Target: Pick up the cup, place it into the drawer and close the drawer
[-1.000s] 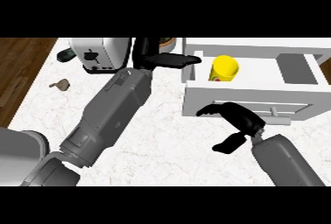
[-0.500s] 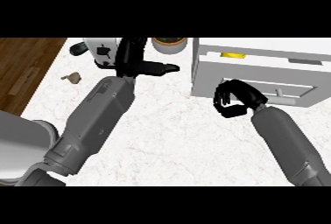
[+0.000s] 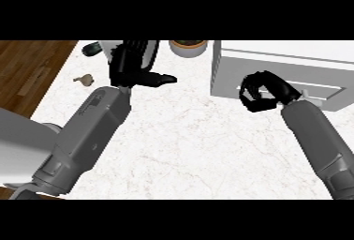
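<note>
White marble counter (image 3: 194, 150) is filling the frame, wood floor (image 3: 27, 70) showing at left. Right hand (image 3: 262, 91) is curling empty against the drawer (image 3: 283, 65) front, upper right. Left hand (image 3: 135, 65) is resting with relaxed fingers, upper left; cup unseen.

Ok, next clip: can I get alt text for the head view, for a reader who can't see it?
The white drawer unit looks shut, with the curled right hand at its front and no cup visible. The left hand rests open at the counter's far side, near a round container and a small brown object.

drawer (image 3: 290, 70): now shut, yellow cup no longer visible | right hand (image 3: 261, 91): fingers curled, now against the drawer front | left hand (image 3: 135, 65): still in about the same spot
</note>
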Action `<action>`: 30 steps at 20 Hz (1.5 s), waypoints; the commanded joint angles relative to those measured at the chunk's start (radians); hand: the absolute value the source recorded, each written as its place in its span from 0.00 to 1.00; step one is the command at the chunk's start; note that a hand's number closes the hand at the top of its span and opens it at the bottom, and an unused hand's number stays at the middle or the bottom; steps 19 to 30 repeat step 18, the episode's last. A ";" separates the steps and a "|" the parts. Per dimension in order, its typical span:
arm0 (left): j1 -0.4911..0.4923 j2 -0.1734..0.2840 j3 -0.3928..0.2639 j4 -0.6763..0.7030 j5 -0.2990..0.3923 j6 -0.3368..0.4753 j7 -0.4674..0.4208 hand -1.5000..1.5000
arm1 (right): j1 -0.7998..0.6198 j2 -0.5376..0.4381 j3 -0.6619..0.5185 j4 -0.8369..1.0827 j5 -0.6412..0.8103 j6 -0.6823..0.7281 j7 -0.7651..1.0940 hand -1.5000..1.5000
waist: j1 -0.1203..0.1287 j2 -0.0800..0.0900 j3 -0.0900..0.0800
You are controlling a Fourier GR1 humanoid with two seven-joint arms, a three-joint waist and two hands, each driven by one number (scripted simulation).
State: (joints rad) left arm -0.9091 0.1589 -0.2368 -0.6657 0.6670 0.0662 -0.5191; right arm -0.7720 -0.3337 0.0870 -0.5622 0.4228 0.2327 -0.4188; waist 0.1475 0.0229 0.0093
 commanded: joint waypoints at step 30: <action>0.072 0.044 -0.011 -0.072 0.019 -0.101 0.034 0.00 | -0.140 -0.177 -0.142 -0.020 -0.114 0.089 0.068 1.00 | 0.073 0.026 -0.006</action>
